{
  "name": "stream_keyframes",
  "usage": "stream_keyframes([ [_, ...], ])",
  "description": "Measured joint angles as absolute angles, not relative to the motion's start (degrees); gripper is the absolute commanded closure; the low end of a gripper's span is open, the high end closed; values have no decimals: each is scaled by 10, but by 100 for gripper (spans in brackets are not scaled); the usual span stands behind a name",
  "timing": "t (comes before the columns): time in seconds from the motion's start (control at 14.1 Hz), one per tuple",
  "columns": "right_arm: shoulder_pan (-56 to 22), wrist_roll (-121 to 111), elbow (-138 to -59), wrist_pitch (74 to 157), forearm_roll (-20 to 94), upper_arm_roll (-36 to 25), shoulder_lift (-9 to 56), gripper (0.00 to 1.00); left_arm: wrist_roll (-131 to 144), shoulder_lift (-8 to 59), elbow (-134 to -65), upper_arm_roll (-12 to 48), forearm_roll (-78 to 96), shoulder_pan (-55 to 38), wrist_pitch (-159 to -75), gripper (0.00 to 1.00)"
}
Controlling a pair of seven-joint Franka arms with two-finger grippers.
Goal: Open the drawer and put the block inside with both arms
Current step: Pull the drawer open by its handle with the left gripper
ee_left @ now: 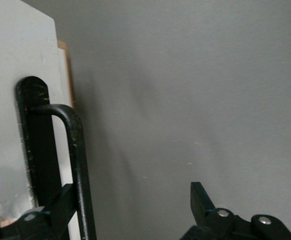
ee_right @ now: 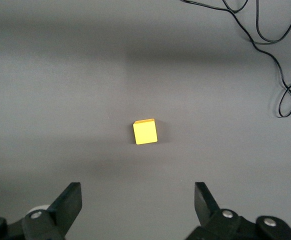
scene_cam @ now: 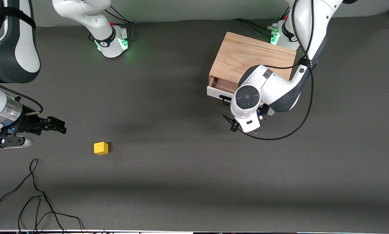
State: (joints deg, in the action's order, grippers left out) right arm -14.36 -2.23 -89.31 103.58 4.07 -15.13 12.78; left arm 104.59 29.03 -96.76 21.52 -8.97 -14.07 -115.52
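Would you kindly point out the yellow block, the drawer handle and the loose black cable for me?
yellow block (ee_right: 145, 133): right wrist view, its facing side.
drawer handle (ee_left: 78, 165): left wrist view, the black bar's shaft.
loose black cable (scene_cam: 35, 191): front view, a curve lying on the table.

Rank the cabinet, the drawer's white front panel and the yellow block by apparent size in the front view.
1. Cabinet, clearly largest.
2. Drawer's white front panel, partly hidden by the left arm, so its full extent is unsure.
3. Yellow block, smallest.
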Motion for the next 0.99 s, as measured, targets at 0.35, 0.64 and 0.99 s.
stream_keyframes([
  [0.35, -144, -22, -893, 1036, 41, -151, 128, 0, 1046, 300, -959, 207, -95, -140, -1212, 0],
  [0.64, -144, -22, -893, 1036, 41, -151, 128, 0, 1046, 303, -960, 205, -104, -140, -1248, 0],
  [0.99, -144, -22, -893, 1037, 41, -151, 128, 0, 1046, 324, -933, 199, -110, -140, -1299, 0],
])
